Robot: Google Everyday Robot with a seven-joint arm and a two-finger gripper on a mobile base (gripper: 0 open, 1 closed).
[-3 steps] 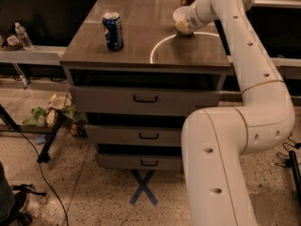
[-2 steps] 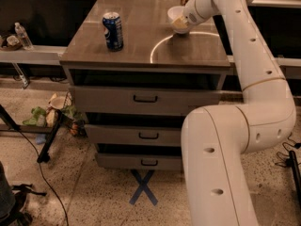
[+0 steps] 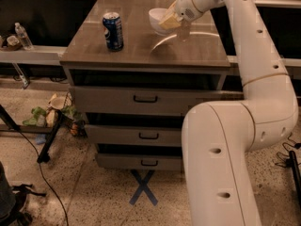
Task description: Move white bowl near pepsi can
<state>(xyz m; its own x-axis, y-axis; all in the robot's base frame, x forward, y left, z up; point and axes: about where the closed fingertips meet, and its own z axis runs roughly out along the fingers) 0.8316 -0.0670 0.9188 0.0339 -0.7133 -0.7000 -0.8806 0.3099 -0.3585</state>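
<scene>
**Entry: white bowl [image 3: 157, 19].** Gripped at its right rim by the gripper [image 3: 170, 19], jaws closed on it. It was at the far centre of the drawer cabinet [image 3: 141, 55] top, seemingly just clear of the surface.

**Pepsi can [image 3: 113, 30].** Upright, left of the bowl and nearer, apart from it.

**Handling.** Carry the bowl low and level leftward, set it just beside the can without nudging it, and release only once it is seated.

**Obscured.** The bowl's right side lay behind the gripper. The arm [image 3: 263, 79] covered the cabinet's right edge.
</scene>
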